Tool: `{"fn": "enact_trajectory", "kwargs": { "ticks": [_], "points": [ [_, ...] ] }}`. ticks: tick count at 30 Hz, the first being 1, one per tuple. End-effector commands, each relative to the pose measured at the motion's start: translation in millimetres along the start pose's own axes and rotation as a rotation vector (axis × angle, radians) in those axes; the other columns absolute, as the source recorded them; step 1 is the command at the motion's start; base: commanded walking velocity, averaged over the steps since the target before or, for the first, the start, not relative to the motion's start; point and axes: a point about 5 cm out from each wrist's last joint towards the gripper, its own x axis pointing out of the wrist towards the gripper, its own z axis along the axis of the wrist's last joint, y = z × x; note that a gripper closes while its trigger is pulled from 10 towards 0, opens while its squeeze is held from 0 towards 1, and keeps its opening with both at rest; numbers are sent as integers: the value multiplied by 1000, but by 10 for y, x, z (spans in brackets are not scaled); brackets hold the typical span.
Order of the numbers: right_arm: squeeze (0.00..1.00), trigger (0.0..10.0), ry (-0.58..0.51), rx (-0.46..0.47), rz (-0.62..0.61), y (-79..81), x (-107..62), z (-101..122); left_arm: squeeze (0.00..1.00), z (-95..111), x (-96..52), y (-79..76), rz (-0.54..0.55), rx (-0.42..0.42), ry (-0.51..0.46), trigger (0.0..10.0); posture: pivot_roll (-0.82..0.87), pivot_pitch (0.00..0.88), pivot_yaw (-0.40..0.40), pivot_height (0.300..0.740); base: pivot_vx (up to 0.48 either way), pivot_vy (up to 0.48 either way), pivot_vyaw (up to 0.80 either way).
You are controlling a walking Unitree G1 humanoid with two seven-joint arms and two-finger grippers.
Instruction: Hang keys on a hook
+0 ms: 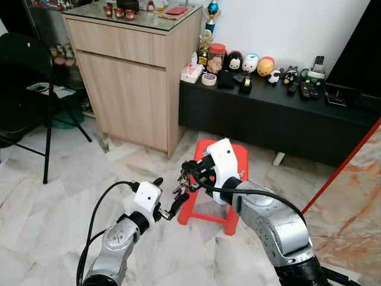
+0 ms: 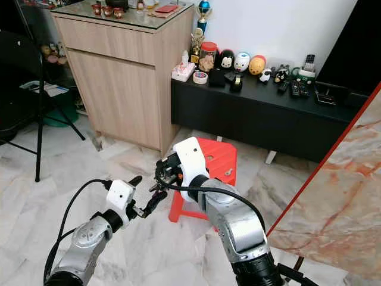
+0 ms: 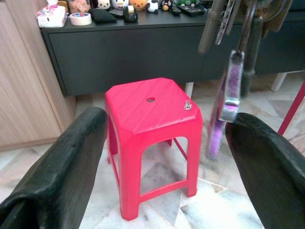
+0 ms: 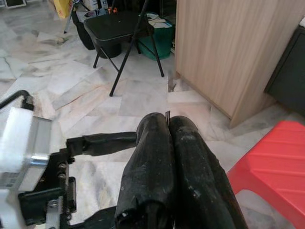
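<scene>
My right gripper (image 1: 186,169) is shut on a bunch of keys (image 1: 181,186) that dangles below it, just left of a red plastic stool (image 1: 232,156). In the right wrist view its fingers (image 4: 157,162) press together with a thin sliver of metal between the tips. My left gripper (image 1: 169,192) is open and sits just below and left of the keys. Seen from the left wrist, the keys (image 3: 232,81) with a purple tag hang near one wide-spread finger (image 3: 264,162). A small metal hook (image 3: 187,105) sticks up from the stool top (image 3: 147,112).
A tall wooden cabinet (image 1: 128,71) stands at the back left. A low black console (image 1: 280,116) with toys and remotes runs along the wall. A black folding chair (image 1: 24,89) is at far left. A red-edged marble slab (image 1: 351,190) leans at right.
</scene>
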Motion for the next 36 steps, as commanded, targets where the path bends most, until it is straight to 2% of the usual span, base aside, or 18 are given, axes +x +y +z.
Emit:
{"fn": "enact_trajectory", "kwargs": {
  "ticks": [1,4,5,6,10,11,12,18,19,20,21,25,36],
  "points": [
    [0,10000,-25,-3,8,31,-27,58,0,5,22,-6,-1,6,-2,10000,60,0,-124,740,0,0,0],
    [0,10000,-23,-2,6,31,-32,52,0,2,20,-1,2,8,-1,10000,59,0,-123,740,0,0,0],
    [0,10000,-22,-1,6,31,-33,50,0,1,19,3,6,10,-2,8039,59,0,-123,740,0,0,0],
    [0,10000,-22,0,6,31,-33,50,0,4,16,12,11,14,-4,0,58,0,-122,740,0,0,0],
    [0,10000,-22,2,8,31,-35,48,0,14,21,20,20,15,-12,0,62,0,-123,740,0,0,0],
    [0,10000,-21,2,9,32,-35,49,0,17,23,21,20,15,-14,549,62,0,-123,740,0,0,0],
    [0,10000,-21,3,12,36,-33,49,0,20,28,23,20,15,-16,10000,61,0,-123,740,0,0,0],
    [0,10000,-18,4,15,43,-31,47,0,20,29,35,29,21,-16,10000,60,0,-122,740,0,0,0],
    [0,10000,-18,4,16,43,-33,46,0,18,29,41,37,24,-14,2157,59,0,-122,740,0,0,0],
    [0,10000,-17,5,16,41,-33,46,0,15,31,50,47,27,-11,2157,60,0,-121,740,0,0,0],
    [0,10000,-17,4,17,42,-34,45,0,17,31,57,53,26,-15,0,59,0,-121,740,0,0,0],
    [0,10000,-16,3,21,45,-36,44,0,27,25,93,81,18,-27,0,58,0,-121,740,0,0,0],
    [0,10000,-14,4,25,42,-31,41,0,61,20,103,75,24,-60,0,61,0,-120,740,0,0,0]
  ]
}}
